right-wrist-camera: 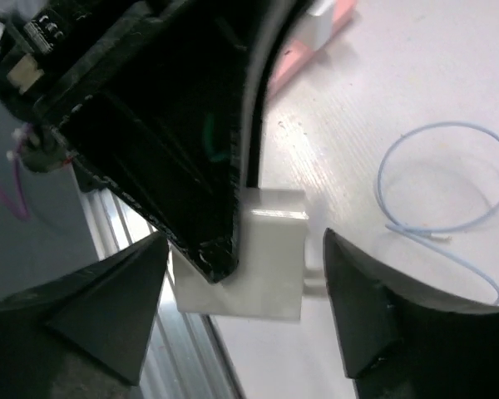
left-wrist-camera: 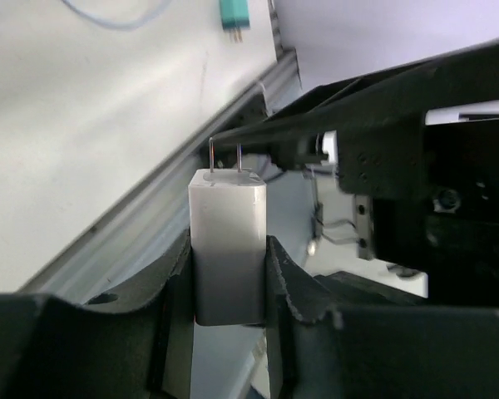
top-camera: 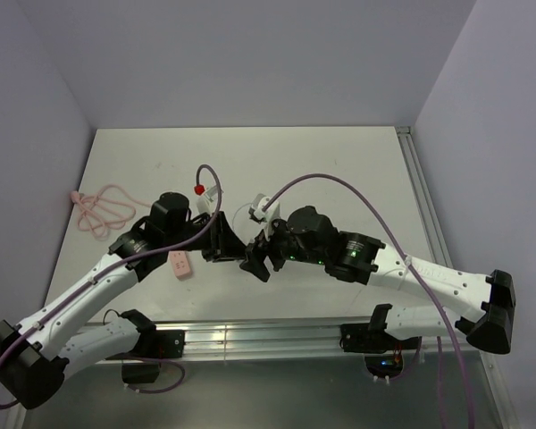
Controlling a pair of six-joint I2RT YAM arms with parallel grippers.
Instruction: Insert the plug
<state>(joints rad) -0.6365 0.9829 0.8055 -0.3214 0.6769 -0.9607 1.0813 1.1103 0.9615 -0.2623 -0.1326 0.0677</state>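
Observation:
My left gripper (left-wrist-camera: 229, 249) is shut on the plug (left-wrist-camera: 227, 224), a white block with two thin metal prongs pointing away from the wrist. In the right wrist view the plug (right-wrist-camera: 270, 266) hangs above the table, with a black left finger (right-wrist-camera: 195, 166) across it. My right gripper (right-wrist-camera: 245, 249) is open, one finger on each side of the plug, not touching it. In the top view the two grippers, left (top-camera: 225, 243) and right (top-camera: 255, 259), meet at the table's middle front and hide the plug. The pink socket strip (top-camera: 181, 264) lies just left of them.
A thin pale-blue wire loop (right-wrist-camera: 449, 179) lies on the table beyond the right gripper. White camera mounts sit on the arms' wrists. The pink cord (top-camera: 103, 210) coils at the left edge. A red cable connector sits on the left wrist camera. A metal rail (top-camera: 268, 335) runs along the front edge.

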